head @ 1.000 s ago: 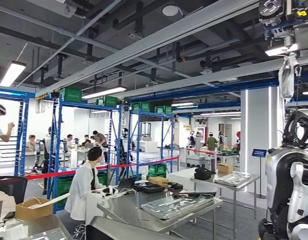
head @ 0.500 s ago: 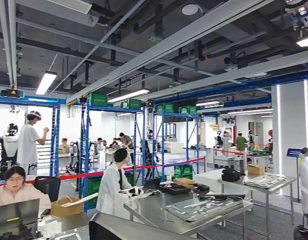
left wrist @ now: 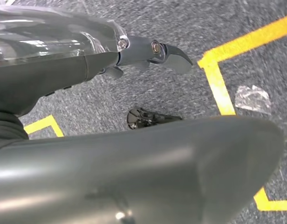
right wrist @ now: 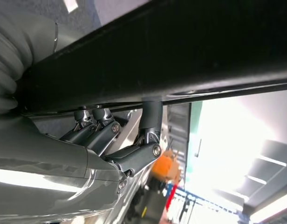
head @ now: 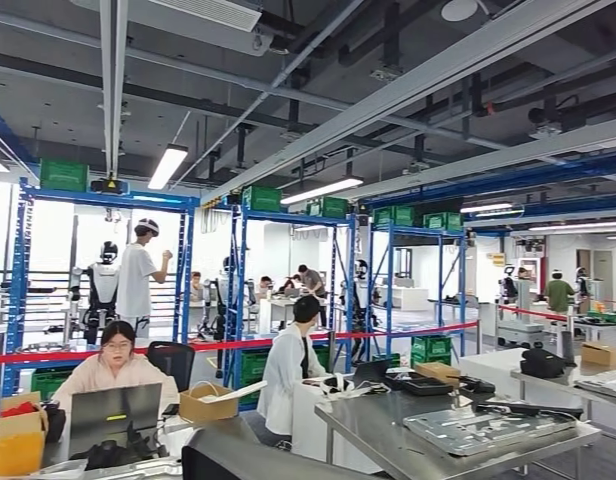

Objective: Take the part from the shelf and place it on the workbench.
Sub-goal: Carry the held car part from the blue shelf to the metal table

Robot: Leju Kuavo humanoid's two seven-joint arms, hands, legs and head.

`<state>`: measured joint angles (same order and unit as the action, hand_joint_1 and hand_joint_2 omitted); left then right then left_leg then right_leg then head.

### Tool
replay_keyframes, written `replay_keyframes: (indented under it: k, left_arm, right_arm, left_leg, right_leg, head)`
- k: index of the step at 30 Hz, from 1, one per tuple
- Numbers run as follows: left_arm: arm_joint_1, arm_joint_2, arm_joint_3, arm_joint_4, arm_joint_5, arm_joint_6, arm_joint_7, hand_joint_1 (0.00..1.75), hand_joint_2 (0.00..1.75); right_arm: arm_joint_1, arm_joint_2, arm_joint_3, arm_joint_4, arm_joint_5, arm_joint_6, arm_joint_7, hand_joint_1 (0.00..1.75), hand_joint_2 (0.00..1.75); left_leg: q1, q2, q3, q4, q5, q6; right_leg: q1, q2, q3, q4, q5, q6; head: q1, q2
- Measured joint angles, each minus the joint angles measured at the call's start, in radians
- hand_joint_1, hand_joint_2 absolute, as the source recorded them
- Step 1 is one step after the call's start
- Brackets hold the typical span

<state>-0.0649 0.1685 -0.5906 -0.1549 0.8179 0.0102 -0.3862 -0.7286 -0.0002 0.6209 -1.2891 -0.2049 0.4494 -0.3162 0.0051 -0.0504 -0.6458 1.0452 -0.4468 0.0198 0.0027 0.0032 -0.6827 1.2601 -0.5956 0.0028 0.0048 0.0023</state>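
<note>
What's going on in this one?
The right robot hand holds a long dark part, fingers curled against it. The left robot hand hangs over grey floor marked with yellow tape, holding nothing. The head view looks across a workshop: blue shelves with green crates, people at desks, a steel workbench ahead. The part is not yet on it.

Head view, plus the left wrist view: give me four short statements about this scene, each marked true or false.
1. Green plastic crates sit atop the blue steel shelves. True.
2. The person in the white coat is standing. False: that person sits at the stainless steel workbench.
3. A person in a pink top sits behind a grey laptop. True.
4. The left hand holds a part. False: it holds nothing, above grey carpet with yellow floor tape.
</note>
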Motion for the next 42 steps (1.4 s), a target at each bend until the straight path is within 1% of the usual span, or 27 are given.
replay_keyframes:
  k: [2, 3, 4, 5, 7, 9, 11, 12, 13, 14, 15, 17, 19, 22, 24, 25, 27, 28, 29, 30, 32, 33, 34, 36, 39, 40, 42]
  left_arm:
    - [0.0, -0.001, -0.002, 0.0, 0.0, -0.001, 0.0, 0.0, 1.75]
    - [-0.001, -0.002, -0.003, 0.0, 0.0, -0.002, -0.001, 0.0, 1.75]
    - [-0.002, -0.003, -0.006, 0.0, 0.0, -0.002, -0.002, 0.0, 1.75]
    - [-0.002, -0.004, -0.008, 0.0, 0.001, -0.003, -0.004, 0.0, 1.75]
    - [0.003, -0.002, -0.012, 0.0, 0.004, -0.004, -0.005, 0.0, 1.75]
    - [0.005, -0.001, -0.015, 0.001, 0.008, -0.008, -0.005, 0.0, 1.75]
    - [0.002, 0.0, -0.017, 0.001, 0.012, -0.012, -0.006, 0.0, 1.75]
    - [0.001, 0.001, -0.017, 0.001, 0.014, -0.014, -0.006, 0.0, 1.75]
    - [0.0, 0.001, -0.018, 0.001, 0.017, -0.016, -0.006, 0.0, 1.75]
    - [0.001, 0.001, -0.019, 0.001, 0.018, -0.018, -0.005, 0.0, 1.75]
    - [0.002, 0.001, -0.019, 0.001, 0.019, -0.02, -0.005, 0.0, 1.75]
    - [0.001, 0.001, -0.021, 0.001, 0.02, -0.022, -0.005, 0.0, 1.75]
    - [0.0, 0.001, -0.024, 0.001, 0.02, -0.022, -0.005, 0.0, 1.75]
    - [0.002, 0.001, -0.026, 0.001, 0.021, -0.024, -0.006, 0.0, 1.75]
    - [0.002, 0.002, -0.027, 0.001, 0.022, -0.024, -0.007, 0.0, 1.75]
    - [0.001, 0.002, -0.028, 0.001, 0.023, -0.024, -0.008, 0.0, 1.75]
    - [-0.001, 0.002, -0.03, 0.001, 0.025, -0.024, -0.009, 0.0, 1.75]
    - [-0.001, 0.002, -0.031, 0.001, 0.027, -0.024, -0.01, 0.0, 1.75]
    - [0.0, 0.002, -0.032, 0.001, 0.028, -0.024, -0.01, 0.0, 1.75]
    - [0.0, 0.002, -0.033, 0.001, 0.028, -0.024, -0.01, 0.0, 1.75]
    - [-0.001, 0.001, -0.036, 0.001, 0.029, -0.025, -0.01, 0.0, 1.75]
    - [-0.002, 0.0, -0.038, 0.001, 0.029, -0.026, -0.01, 0.0, 1.75]
    - [-0.002, 0.0, -0.039, 0.001, 0.029, -0.027, -0.01, 0.0, 1.75]
    - [-0.002, -0.001, -0.041, 0.001, 0.029, -0.027, -0.01, 0.0, 1.75]
    - [-0.001, -0.001, -0.042, 0.001, 0.029, -0.028, -0.011, 0.0, 1.75]
    - [-0.001, -0.001, -0.042, 0.001, 0.029, -0.028, -0.012, 0.0, 1.75]
    - [-0.001, -0.001, -0.042, 0.001, 0.03, -0.028, -0.014, 0.0, 1.75]
  right_arm:
    - [-0.003, 0.0, -0.001, -0.002, 0.0, 0.0, 0.0, 1.75, 1.75]
    - [-0.005, 0.0, -0.001, -0.003, -0.001, 0.0, 0.0, 1.75, 1.75]
    - [-0.007, 0.0, -0.001, -0.004, -0.001, 0.0, 0.001, 1.75, 1.75]
    - [-0.008, 0.0, -0.001, -0.004, -0.002, 0.001, 0.002, 1.75, 1.75]
    - [-0.01, 0.002, -0.002, -0.005, -0.003, 0.001, 0.005, 1.75, 1.75]
    - [-0.012, 0.007, -0.002, -0.005, -0.007, 0.002, 0.006, 1.75, 1.75]
    - [-0.011, 0.009, -0.002, -0.004, -0.012, 0.005, 0.009, 1.75, 1.75]
    - [-0.008, 0.009, -0.002, -0.003, -0.013, 0.006, 0.01, 1.75, 1.75]
    - [-0.005, 0.008, -0.002, -0.001, -0.014, 0.006, 0.011, 1.75, 1.75]
    - [-0.002, 0.008, -0.002, 0.001, -0.014, 0.007, 0.012, 1.75, 1.75]
    - [-0.001, 0.008, -0.002, 0.002, -0.014, 0.007, 0.012, 1.75, 1.75]
    - [-0.002, 0.008, -0.002, 0.002, -0.014, 0.007, 0.011, 1.75, 1.75]
    - [-0.004, 0.009, -0.002, 0.001, -0.014, 0.007, 0.01, 1.75, 1.75]
    - [-0.005, 0.01, -0.003, -0.001, -0.014, 0.009, 0.009, 1.75, 1.75]
    - [-0.007, 0.01, -0.003, -0.004, -0.014, 0.009, 0.009, 1.75, 1.75]
    - [-0.009, 0.01, -0.004, -0.006, -0.015, 0.009, 0.008, 1.75, 1.75]
    - [-0.009, 0.01, -0.004, -0.008, -0.014, 0.009, 0.008, 1.75, 1.75]
    - [-0.007, 0.01, -0.004, -0.008, -0.014, 0.009, 0.008, 1.75, 1.75]
    - [-0.005, 0.009, -0.004, -0.008, -0.014, 0.009, 0.008, 1.75, 1.75]
    - [-0.003, 0.009, -0.004, -0.008, -0.014, 0.009, 0.008, 1.75, 1.75]
    - [-0.003, 0.009, -0.004, -0.012, -0.014, 0.009, 0.008, 1.75, 1.75]
    - [-0.005, 0.01, -0.004, -0.015, -0.014, 0.009, 0.008, 1.75, 1.75]
    - [-0.006, 0.01, -0.004, -0.017, -0.014, 0.009, 0.008, 1.75, 1.75]
    - [-0.009, 0.01, -0.005, -0.019, -0.014, 0.009, 0.007, 1.75, 1.75]
    - [-0.01, 0.012, -0.006, -0.024, -0.015, 0.009, 0.007, 1.75, 1.75]
    - [-0.01, 0.014, -0.006, -0.025, -0.014, 0.009, 0.007, 1.75, 1.75]
    - [-0.011, 0.015, -0.006, -0.025, -0.014, 0.009, 0.006, 1.75, 1.75]
  left_leg:
    - [-0.002, -0.022, 0.001, 0.0, 0.001, 0.0]
    - [0.0, -0.031, 0.0, 0.0, 0.002, -0.001]
    - [0.003, -0.04, -0.002, -0.001, 0.004, -0.004]
    - [0.006, -0.047, -0.005, -0.002, 0.006, -0.007]
    - [0.009, -0.056, -0.008, -0.006, 0.01, -0.016]
    - [0.005, -0.028, -0.021, 0.02, -0.016, -0.025]
    - [0.006, 0.017, -0.065, 0.123, -0.077, -0.034]
    - [0.009, 0.028, -0.091, 0.185, -0.105, -0.039]
    - [0.013, 0.035, -0.108, 0.23, -0.119, -0.044]
    - [0.017, 0.038, -0.109, 0.242, -0.117, -0.049]
    - [0.021, 0.04, -0.091, 0.214, -0.096, -0.053]
    - [0.026, 0.046, -0.017, 0.085, -0.042, -0.061]
    - [0.025, 0.047, 0.03, -0.002, -0.02, -0.052]
    - [0.018, 0.045, 0.033, -0.011, -0.023, -0.027]
    - [0.017, 0.045, 0.035, -0.013, -0.022, -0.014]
    - [0.017, 0.045, 0.036, -0.014, -0.023, -0.009]
    - [0.013, 0.044, 0.038, -0.013, -0.025, -0.001]
    - [0.01, 0.043, 0.039, -0.013, -0.027, 0.002]
    - [0.007, 0.042, 0.04, -0.013, -0.029, 0.004]
    - [0.005, 0.04, 0.043, -0.013, -0.031, 0.005]
    - [0.002, 0.036, 0.052, -0.013, -0.037, 0.006]
    - [0.001, 0.034, 0.056, -0.014, -0.04, 0.005]
    - [0.002, 0.033, 0.057, -0.014, -0.043, 0.003]
    - [0.003, 0.032, 0.056, -0.016, -0.045, -0.004]
    - [0.003, 0.034, 0.05, -0.002, -0.059, -0.017]
    - [0.003, 0.036, 0.035, 0.03, -0.076, -0.021]
    - [0.008, 0.037, -0.029, 0.149, -0.122, -0.031]
  right_leg:
    - [0.009, 0.034, 0.057, -0.137, 0.077, -0.019]
    - [0.012, 0.051, 0.078, -0.188, 0.1, -0.024]
    - [0.014, 0.062, 0.09, -0.215, 0.109, -0.028]
    - [0.015, 0.064, 0.093, -0.223, 0.108, -0.03]
    - [0.014, 0.047, 0.099, -0.241, 0.112, -0.031]
    - [0.008, 0.031, 0.108, -0.263, 0.12, -0.033]
    - [0.005, 0.015, 0.11, -0.271, 0.126, -0.034]
    - [0.005, 0.007, 0.11, -0.271, 0.126, -0.034]
    - [0.005, 0.0, 0.109, -0.271, 0.126, -0.033]
    - [0.005, -0.006, 0.109, -0.27, 0.125, -0.032]
    - [0.004, -0.01, 0.109, -0.269, 0.124, -0.03]
    - [0.004, -0.015, 0.108, -0.262, 0.118, -0.021]
    - [0.006, -0.017, 0.104, -0.251, 0.112, -0.009]
    - [0.003, -0.017, 0.102, -0.248, 0.108, 0.005]
    - [-0.001, -0.015, 0.09, -0.218, 0.086, 0.014]
    - [-0.002, -0.014, 0.069, -0.173, 0.062, 0.017]
    - [-0.002, -0.013, 0.002, -0.039, 0.006, 0.018]
    - [-0.002, -0.013, -0.032, 0.02, -0.01, 0.017]
    - [-0.002, -0.012, -0.051, 0.047, -0.008, 0.015]
    - [-0.001, -0.011, -0.051, 0.033, 0.015, 0.011]
    - [0.006, -0.005, -0.005, -0.089, 0.095, -0.003]
    - [0.01, -0.002, 0.022, -0.152, 0.127, -0.011]
    - [0.014, 0.0, 0.043, -0.199, 0.144, -0.016]
    - [0.018, 0.001, 0.057, -0.229, 0.141, -0.022]
    - [0.011, -0.002, 0.073, -0.256, 0.138, -0.027]
    - [0.008, -0.004, 0.081, -0.263, 0.138, -0.028]
    - [0.006, -0.006, 0.091, -0.266, 0.132, -0.031]
  head:
    - [0.0, 0.0]
    - [0.0, 0.0]
    - [0.0, 0.0]
    - [0.0, 0.0]
    - [0.0, 0.0]
    - [0.0, 0.0]
    - [0.0, 0.0]
    - [0.0, 0.0]
    - [0.0, 0.0]
    - [0.0, 0.0]
    - [0.0, 0.0]
    - [0.0, 0.0]
    - [0.0, 0.0]
    - [-0.001, 0.0]
    - [-0.001, 0.0]
    - [-0.001, 0.0]
    - [-0.001, 0.0]
    - [-0.001, 0.0]
    - [-0.001, 0.0]
    - [-0.001, 0.0]
    - [-0.001, 0.0]
    - [-0.001, 0.0]
    - [-0.001, 0.0]
    - [-0.001, 0.0]
    - [-0.001, 0.0]
    - [-0.001, 0.0]
    - [-0.001, 0.0]
